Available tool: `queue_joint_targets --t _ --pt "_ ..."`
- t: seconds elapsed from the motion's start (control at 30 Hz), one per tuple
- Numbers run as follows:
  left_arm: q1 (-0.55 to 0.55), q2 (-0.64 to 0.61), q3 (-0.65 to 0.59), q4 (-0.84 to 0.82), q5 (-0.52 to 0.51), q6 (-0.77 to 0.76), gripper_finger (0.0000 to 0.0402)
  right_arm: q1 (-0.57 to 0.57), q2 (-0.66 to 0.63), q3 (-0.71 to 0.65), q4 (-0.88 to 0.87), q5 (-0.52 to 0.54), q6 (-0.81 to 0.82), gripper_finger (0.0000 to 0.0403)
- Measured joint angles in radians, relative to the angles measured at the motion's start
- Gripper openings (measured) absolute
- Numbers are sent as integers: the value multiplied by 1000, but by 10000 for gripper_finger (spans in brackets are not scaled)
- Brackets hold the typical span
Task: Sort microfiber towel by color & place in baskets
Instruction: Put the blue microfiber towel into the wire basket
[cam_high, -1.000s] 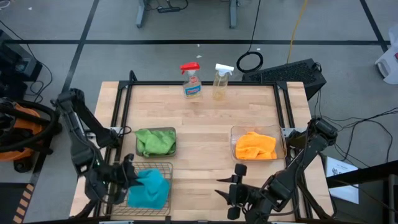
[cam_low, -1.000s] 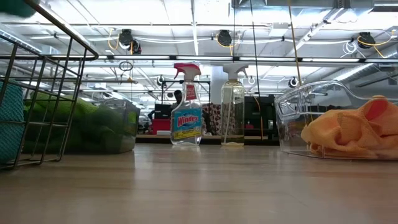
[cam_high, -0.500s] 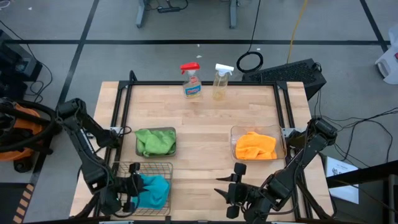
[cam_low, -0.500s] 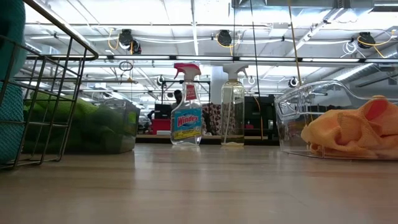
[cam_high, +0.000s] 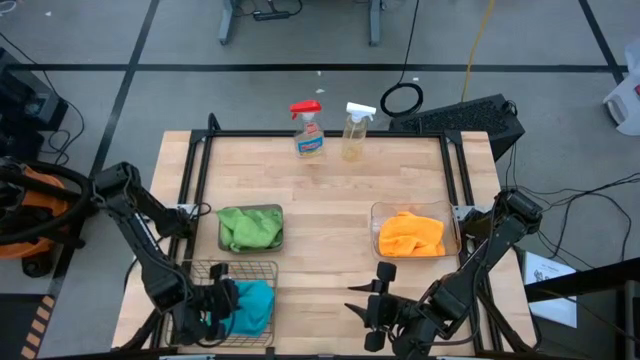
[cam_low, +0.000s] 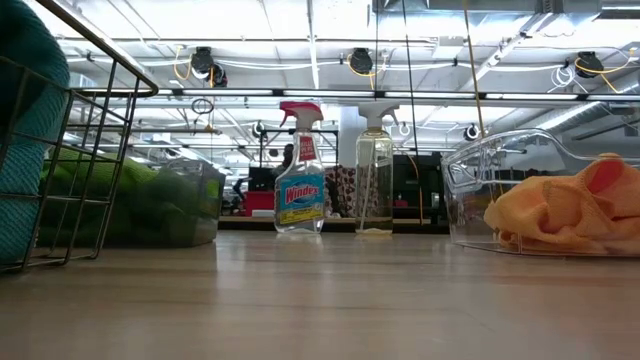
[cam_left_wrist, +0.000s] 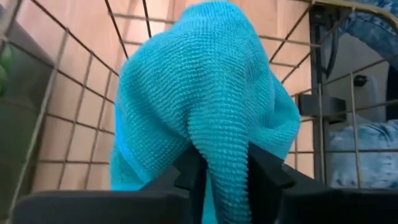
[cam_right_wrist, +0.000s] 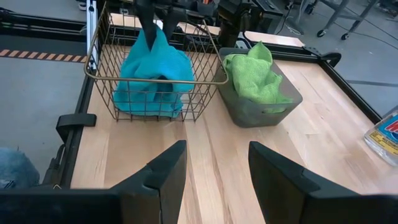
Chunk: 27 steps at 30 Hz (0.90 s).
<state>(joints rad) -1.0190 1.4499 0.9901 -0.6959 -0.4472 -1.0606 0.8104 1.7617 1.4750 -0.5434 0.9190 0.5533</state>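
A light wooden table (cam_high: 320, 200) carries two spray bottles (cam_high: 308, 130) at 12 o'clock, a clear plastic tub (cam_high: 378, 232) at 3, a smoky grey tub (cam_high: 279, 230) and a wire-mesh basket (cam_high: 252, 270) toward 8.

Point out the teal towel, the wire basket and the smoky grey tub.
teal towel (cam_right_wrist: 152, 71), right wrist view, its bunched middle.
wire basket (cam_right_wrist: 205, 78), right wrist view, side mesh.
smoky grey tub (cam_right_wrist: 261, 112), right wrist view, near wall.
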Motion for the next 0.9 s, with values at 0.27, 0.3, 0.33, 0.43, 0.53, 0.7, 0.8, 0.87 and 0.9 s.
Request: queue_joint_targets --t 0.27,0.3,0.33,0.43,0.53,0.7,0.8,0.87,0.9 --pt "0 -40 0 -43 105 -67 145 0 0 0 0 0 -21 164" --pt "0 -48 0 -56 107 -77 150 0 0 0 0 0 -23 164" --pt "0 -56 0 -66 109 -86 154 0 0 0 0 0 -23 164" --pt "0 -87 0 -59 112 -85 159 0 0 0 -1 0 -23 164" --pt "0 -107 0 -27 89 -70 159 0 0 0 -1 0 -23 164" --pt "9 -73 0 -2 11 26 159 0 0 0 -6 0 -27 164" --pt "25 -30 0 24 9 78 159 0 0 0 -10 5 -27 164" --pt "34 5 0 35 16 103 155 0 0 0 -16 6 -27 164" --pt "38 22 0 35 19 111 150 0 0 0 -20 6 -27 164"
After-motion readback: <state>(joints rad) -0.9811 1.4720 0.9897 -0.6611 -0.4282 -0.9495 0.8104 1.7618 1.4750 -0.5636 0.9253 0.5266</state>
